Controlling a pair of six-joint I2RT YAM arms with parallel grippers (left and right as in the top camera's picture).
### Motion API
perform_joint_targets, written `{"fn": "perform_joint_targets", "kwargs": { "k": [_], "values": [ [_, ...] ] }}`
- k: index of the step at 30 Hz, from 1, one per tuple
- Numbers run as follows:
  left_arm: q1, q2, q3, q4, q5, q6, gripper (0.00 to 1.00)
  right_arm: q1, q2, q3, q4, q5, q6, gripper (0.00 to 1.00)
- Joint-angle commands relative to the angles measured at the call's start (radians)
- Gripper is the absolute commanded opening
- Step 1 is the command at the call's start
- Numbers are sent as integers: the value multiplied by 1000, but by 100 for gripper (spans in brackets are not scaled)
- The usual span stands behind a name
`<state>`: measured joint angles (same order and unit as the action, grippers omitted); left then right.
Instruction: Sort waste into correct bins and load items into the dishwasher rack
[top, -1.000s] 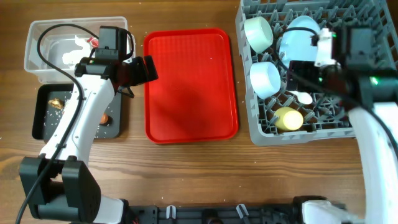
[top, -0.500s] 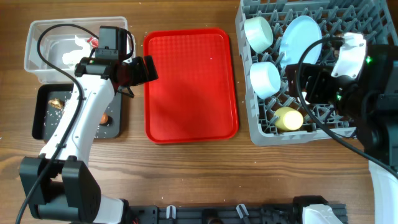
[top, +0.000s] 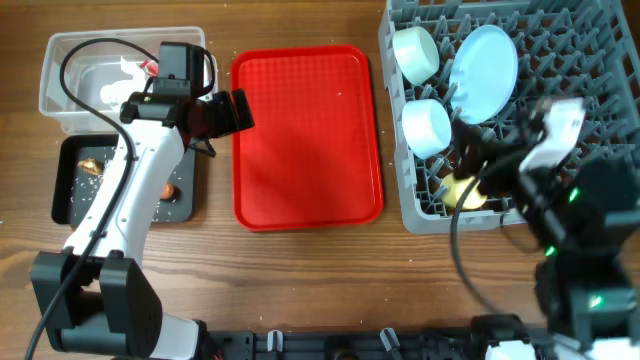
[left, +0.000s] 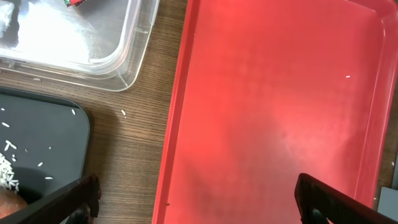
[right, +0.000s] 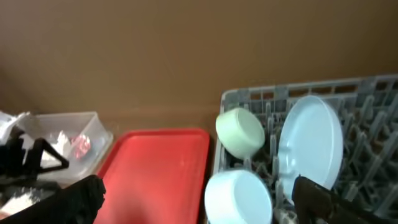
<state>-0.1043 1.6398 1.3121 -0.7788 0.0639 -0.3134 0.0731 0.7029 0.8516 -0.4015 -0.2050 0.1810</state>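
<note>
The grey dishwasher rack (top: 420, 215) stands at the right. It holds the pale blue plate (top: 487, 58) on edge, two pale bowls (top: 415, 52) (top: 427, 125) and the yellow cup (top: 462, 190). The spoon is hidden under my right arm. My right gripper (top: 478, 170) is open and empty, raised above the rack's front; its view shows the plate (right: 311, 140) and bowls (right: 239, 132). My left gripper (left: 196, 205) is open and empty over the red tray's left edge. The clear tub (top: 60, 100) holds the wrapper (top: 150, 66) and tissue (top: 125, 68). The black tray (top: 70, 205) holds rice (top: 95, 165) and carrot (top: 168, 190).
The flat red serving tray (top: 305, 130) lies between the bins and the rack, with nothing on it but a few specks. Its raised rim (left: 177, 124) runs beside the clear tub (left: 74, 43) and black tray (left: 37, 143). Bare wooden table lies in front.
My right arm has drawn back from the rack's far side toward the front and risen, leaving the plate uncovered in the rack. The left arm has not moved.
</note>
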Motion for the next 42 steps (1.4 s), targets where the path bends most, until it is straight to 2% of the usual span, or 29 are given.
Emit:
{"fn": "perform_joint_targets", "kwargs": {
  "k": [1, 3, 8, 13, 14, 17, 35, 38, 42],
  "values": [
    [-2, -7, 10, 3, -13, -9, 100, 55, -149, -196, 89, 145, 91, 100],
    [-2, -7, 10, 3, -13, -9, 100, 71, -227, -298, 140, 186, 91, 100],
    [-2, -7, 10, 3, -13, -9, 100, 75, -453, -651, 410, 181, 153, 100],
    [-2, -7, 10, 3, -13, -9, 100, 87, -636, -819, 460, 163, 156, 100],
    [-2, -7, 10, 3, -13, -9, 100, 87, -675, -837, 461, 140, 120, 100],
    [-2, -7, 10, 3, -13, -9, 100, 87, -700, -846, 432, 39, -28, 100],
    [-2, -7, 10, 3, -13, -9, 100, 87, -695, -846, 415, 39, -21, 100],
    [-2, -8, 10, 3, -160, 51, 100, 87, -695, -846, 415, 39, -22, 100],
    [-2, -46, 10, 0, -174, 51, 100, 87, -695, -846, 415, 39, -21, 100]
  ]
}}
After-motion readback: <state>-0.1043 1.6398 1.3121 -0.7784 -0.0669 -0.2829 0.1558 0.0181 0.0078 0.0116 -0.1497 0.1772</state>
